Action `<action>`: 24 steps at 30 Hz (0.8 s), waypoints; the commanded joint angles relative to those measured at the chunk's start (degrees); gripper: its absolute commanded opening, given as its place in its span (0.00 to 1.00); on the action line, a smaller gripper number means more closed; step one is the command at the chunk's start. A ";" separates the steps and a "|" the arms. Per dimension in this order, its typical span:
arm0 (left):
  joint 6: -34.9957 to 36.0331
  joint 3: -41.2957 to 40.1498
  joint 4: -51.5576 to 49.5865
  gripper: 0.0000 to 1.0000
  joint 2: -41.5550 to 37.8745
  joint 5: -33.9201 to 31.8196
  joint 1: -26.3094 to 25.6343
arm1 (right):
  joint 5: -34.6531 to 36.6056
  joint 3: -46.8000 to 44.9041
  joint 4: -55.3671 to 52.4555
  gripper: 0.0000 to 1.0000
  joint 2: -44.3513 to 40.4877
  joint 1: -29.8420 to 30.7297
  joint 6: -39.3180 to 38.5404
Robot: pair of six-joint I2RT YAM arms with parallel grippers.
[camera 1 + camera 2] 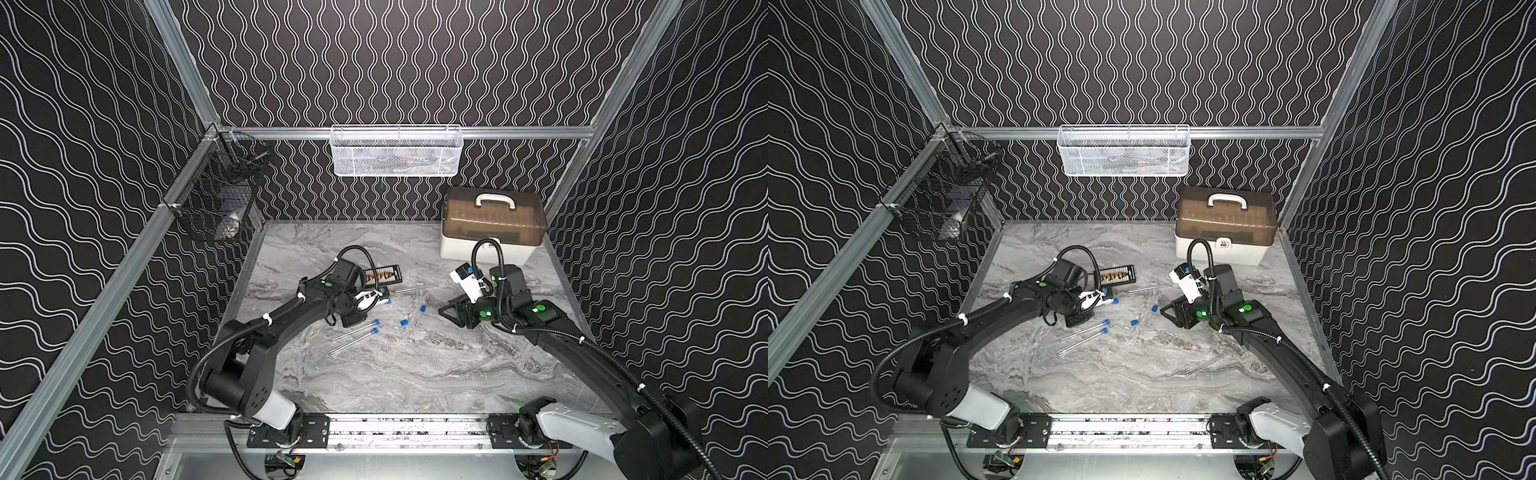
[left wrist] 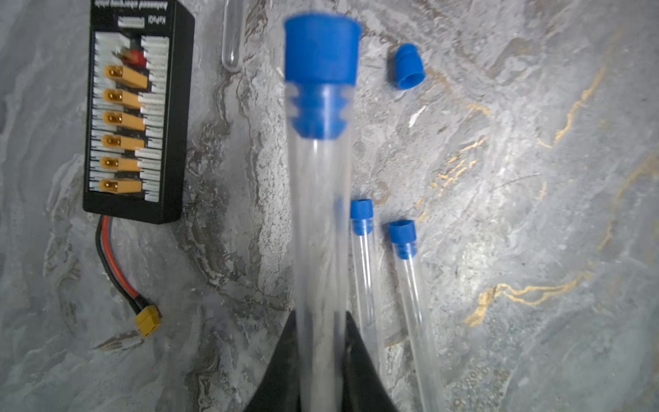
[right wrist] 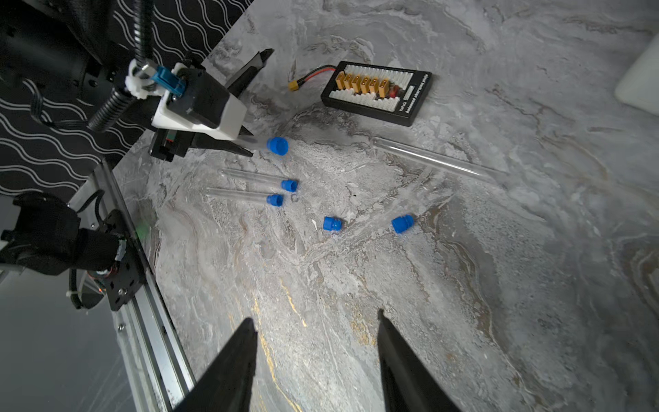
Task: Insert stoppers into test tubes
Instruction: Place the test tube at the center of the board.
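Showing the task past its midpoint: the left gripper (image 2: 321, 321) is clamped on a test tube (image 2: 321, 232), held over the marble table (image 3: 499, 285), with a blue stopper (image 2: 322, 50) seated in its mouth. Two stoppered tubes (image 2: 363, 271) lie side by side just beside it. Two loose stoppers (image 3: 332, 223) and a bare tube (image 3: 438, 162) await pairing; the right gripper (image 3: 314, 317) hangs spread and empty.

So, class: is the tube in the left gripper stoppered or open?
Stoppered: the blue stopper plugs the mouth of the tube in the left gripper.
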 commanded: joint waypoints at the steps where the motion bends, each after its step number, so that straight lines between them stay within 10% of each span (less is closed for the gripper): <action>1: -1.71 4.25 -4.33 0.00 3.58 3.46 2.71 | 1.78 0.96 3.12 0.54 0.38 0.09 2.54; 24: -0.51 10.28 -15.99 0.04 18.35 -1.64 4.00 | -0.47 2.94 3.29 0.54 4.42 0.07 -2.40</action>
